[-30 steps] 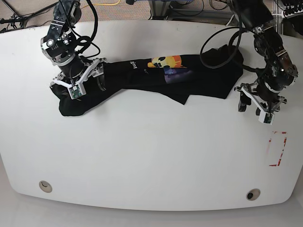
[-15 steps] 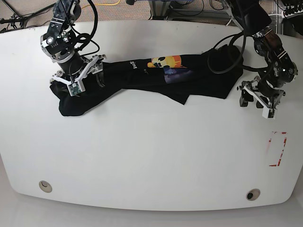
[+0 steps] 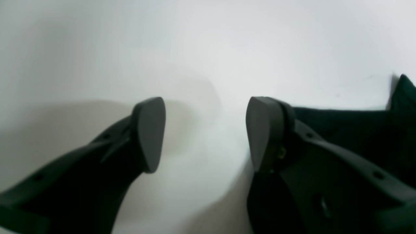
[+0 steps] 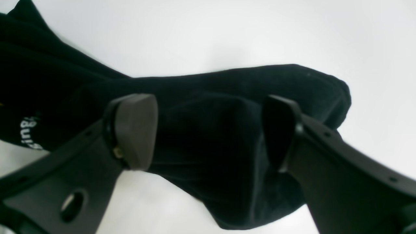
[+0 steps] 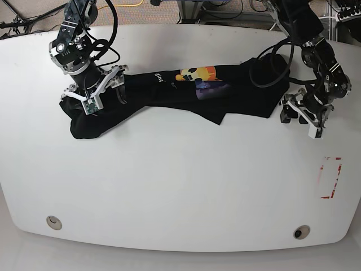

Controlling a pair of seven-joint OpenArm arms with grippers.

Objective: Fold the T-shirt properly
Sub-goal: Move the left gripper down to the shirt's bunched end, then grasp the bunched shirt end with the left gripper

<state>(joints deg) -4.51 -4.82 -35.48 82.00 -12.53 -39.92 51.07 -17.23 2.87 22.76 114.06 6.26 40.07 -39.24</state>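
left tool (image 5: 294,114) nearer t-shirt (image 5: 169,93), open

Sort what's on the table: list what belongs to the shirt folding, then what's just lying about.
Belongs to the job:
- T-shirt, bunched in a long strip
- left gripper, open beside the shirt's end
- right gripper, open over the shirt's other end

Just there:
- red tape outline on the table
- two round table holes
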